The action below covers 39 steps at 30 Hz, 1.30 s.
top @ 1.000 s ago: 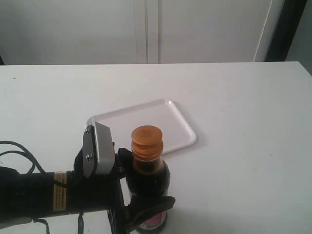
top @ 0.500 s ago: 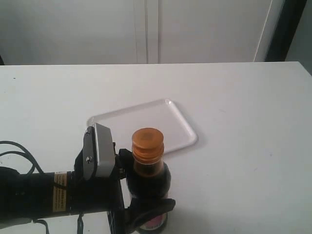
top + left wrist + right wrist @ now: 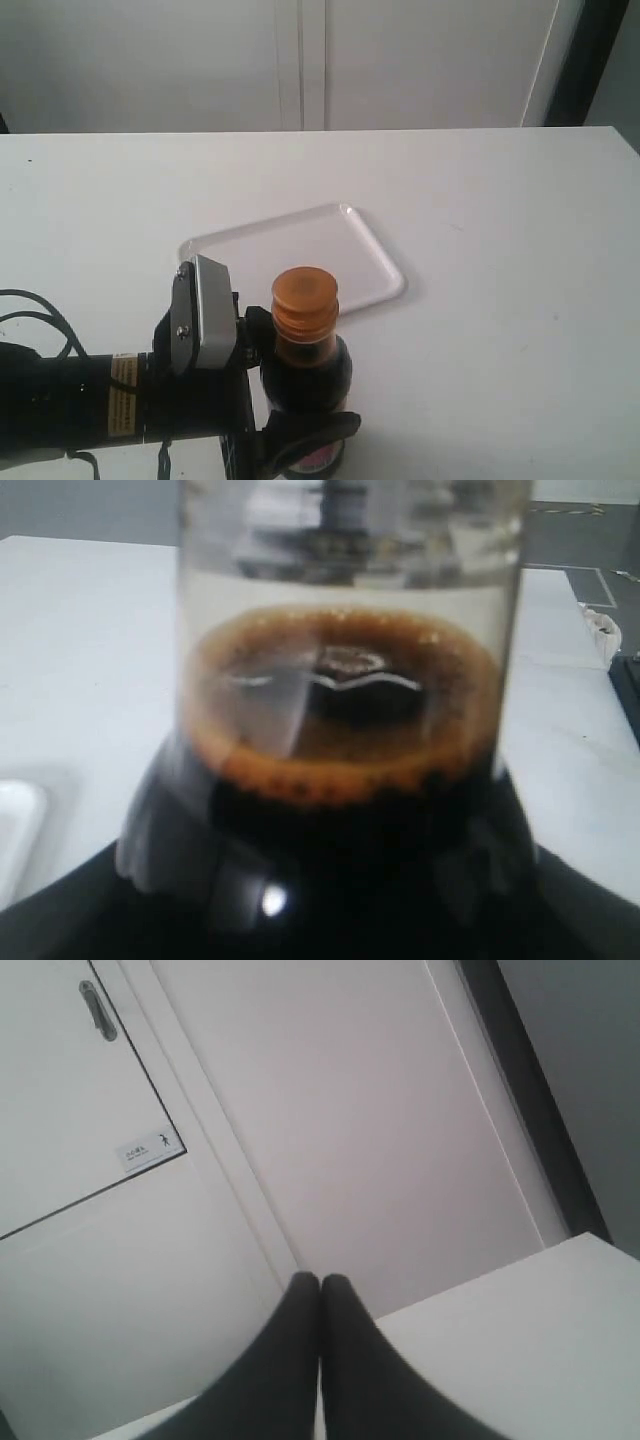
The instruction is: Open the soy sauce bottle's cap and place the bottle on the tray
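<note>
Now, bottle: the soy sauce bottle [image 3: 303,385] stands upright near the front edge of the table [image 3: 500,260], a little left of centre in the exterior view, with a strip of pink label showing at its base.
Cap: the orange-brown cap [image 3: 304,297] sits closed on the neck, its flat round top facing up.
Tray: the white tray [image 3: 300,250] lies flat on the table just behind the bottle, apart from it, with nothing on it.
Left gripper: the left gripper [image 3: 290,395] reaches in from the left edge of the exterior view and pinches the bottle's dark body, one black finger [image 3: 310,437] wrapped across the front low down and the other side hidden behind the glass.
Left wrist view: the bottle [image 3: 345,740] fills the picture, the clear neck above a ring of brown foam on the near-black sauce; dark finger tips [image 3: 60,925] show at the lower corners on either side of its shoulders.
Left arm: its black body with a yellow sticker and a white camera block [image 3: 200,312] lies low over the table beside the bottle.
Right gripper: the right gripper [image 3: 320,1305] shows only in its own wrist view, its two dark fingers pressed together with nothing between them, pointed at a white wall and a cabinet door [image 3: 60,1090] with a handle, above a table edge.
Exterior view: the right arm does not appear.
</note>
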### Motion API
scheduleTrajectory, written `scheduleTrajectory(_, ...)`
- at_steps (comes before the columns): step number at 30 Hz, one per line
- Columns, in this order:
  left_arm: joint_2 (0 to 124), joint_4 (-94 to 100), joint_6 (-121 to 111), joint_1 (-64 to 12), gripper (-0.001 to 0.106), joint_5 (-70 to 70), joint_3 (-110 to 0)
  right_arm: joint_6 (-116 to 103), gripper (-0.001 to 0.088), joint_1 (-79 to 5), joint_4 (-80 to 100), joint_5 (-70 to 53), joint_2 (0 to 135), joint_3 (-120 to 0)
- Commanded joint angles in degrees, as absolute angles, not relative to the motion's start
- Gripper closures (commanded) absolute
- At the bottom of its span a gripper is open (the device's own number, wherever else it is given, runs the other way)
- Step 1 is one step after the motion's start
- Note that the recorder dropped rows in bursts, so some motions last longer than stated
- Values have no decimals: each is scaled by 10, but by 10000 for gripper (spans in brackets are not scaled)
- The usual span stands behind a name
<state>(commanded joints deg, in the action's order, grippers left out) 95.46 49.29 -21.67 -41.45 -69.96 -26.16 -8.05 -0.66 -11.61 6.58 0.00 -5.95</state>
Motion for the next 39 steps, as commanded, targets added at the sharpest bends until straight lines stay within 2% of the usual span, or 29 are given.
scheduleTrajectory(4, 955, 493, -217, -414, 1053, -700, -262, -26, 868, -7, -116, 95, 0, -79)
scheduleTrajectory(10, 955, 493, -217, -414, 1053, -700, -262, -26, 868, -7, -116, 62, 77, -121)
scheduleTrajectory(24, 955, 493, -217, -414, 1053, -700, -262, 116, 868, -7, -127, -252, 345, -279)
scheduleTrajectory(27, 955, 493, -217, -414, 1053, -700, -262, 191, 868, -7, -191, -321, 379, -293)
scheduleTrajectory(33, 955, 493, -217, -414, 1053, -700, -262, 440, 868, -7, -458, -481, 441, -298)
scheduleTrajectory(39, 955, 493, -217, -414, 1053, -700, -262, 551, 868, -7, -611, -585, 477, -298)
